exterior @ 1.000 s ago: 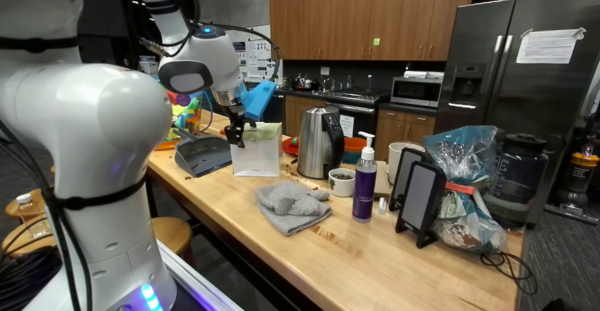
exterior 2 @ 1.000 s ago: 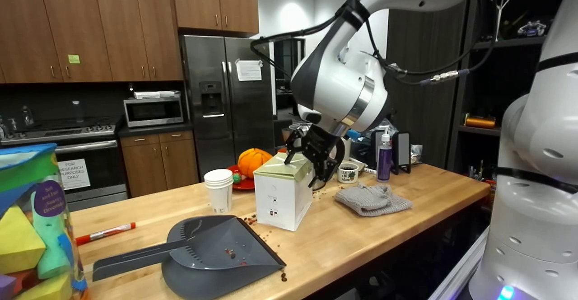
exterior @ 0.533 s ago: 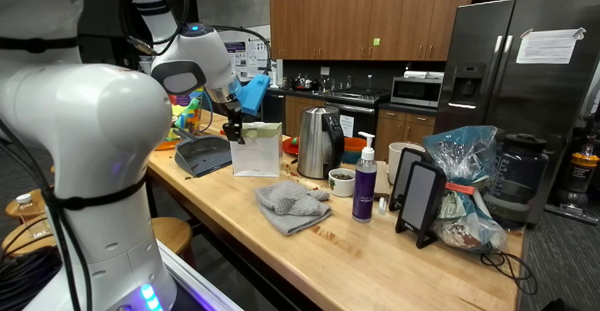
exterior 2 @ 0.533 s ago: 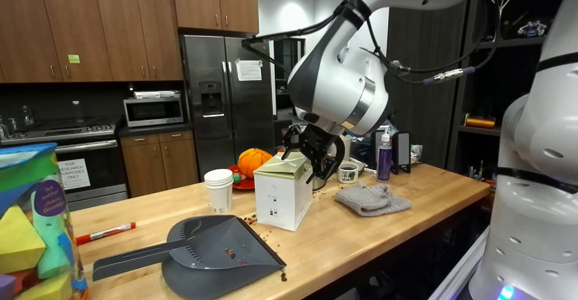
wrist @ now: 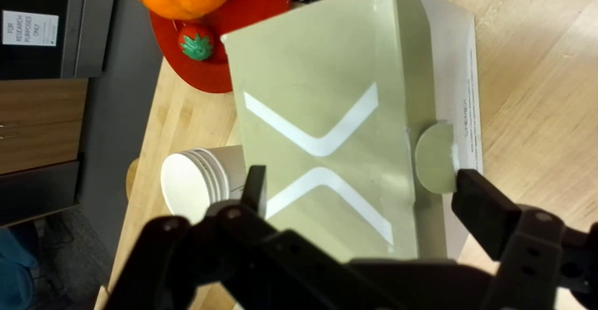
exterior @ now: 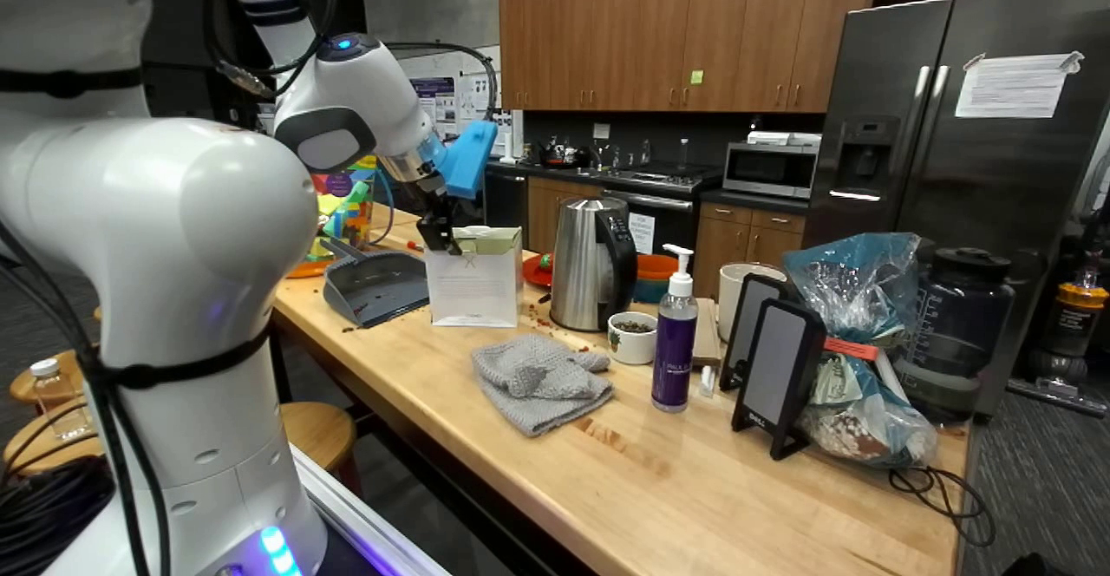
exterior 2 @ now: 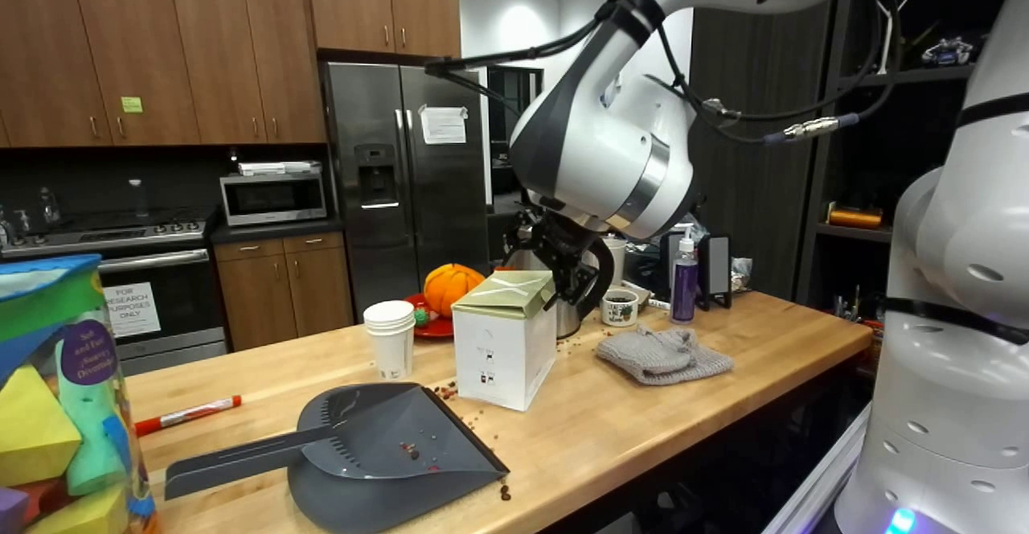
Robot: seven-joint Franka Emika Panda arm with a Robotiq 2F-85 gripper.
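Fingers parted wide, the black gripper hangs close to the top of the white box, whose pale green lid shows between them in the wrist view; whether a fingertip touches the box cannot be told. The box stands upright on the wooden table. In an exterior view, a grey dustpan lies in front of the box and to its left, paper cups stand stacked just left of the box, and a red plate bearing an orange pumpkin sits behind it, partly hidden. In an exterior view, a steel kettle stands just right of the box.
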